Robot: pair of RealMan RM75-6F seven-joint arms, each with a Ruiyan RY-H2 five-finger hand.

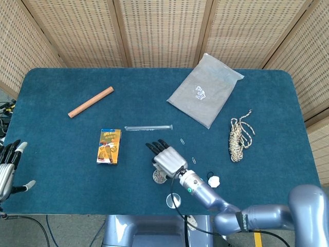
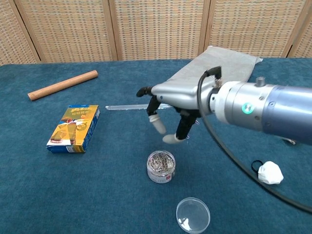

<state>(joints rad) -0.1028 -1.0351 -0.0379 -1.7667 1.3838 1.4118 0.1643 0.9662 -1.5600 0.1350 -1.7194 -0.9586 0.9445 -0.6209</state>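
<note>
The right hand (image 2: 170,114) hangs over the desk with nothing in it, fingers apart and pointing down, and the open tub of paper clips (image 2: 161,166) stands upright directly beneath its fingertips, apart from them, near the middle of the desk's front edge (its clear lid (image 2: 193,214) lies just in front). The left hand (image 1: 7,167), fingers spread and empty, hovers over the desk's left edge, well apart from the tub.

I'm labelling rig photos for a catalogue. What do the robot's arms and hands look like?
The right arm is a glossy silver-grey cylinder with a small green indicator light and a black cable looping along it. The right hand has a silver palm shell, dark fingers and pale fingertips. The left hand is likewise silver with black fingers and light tips.
</note>
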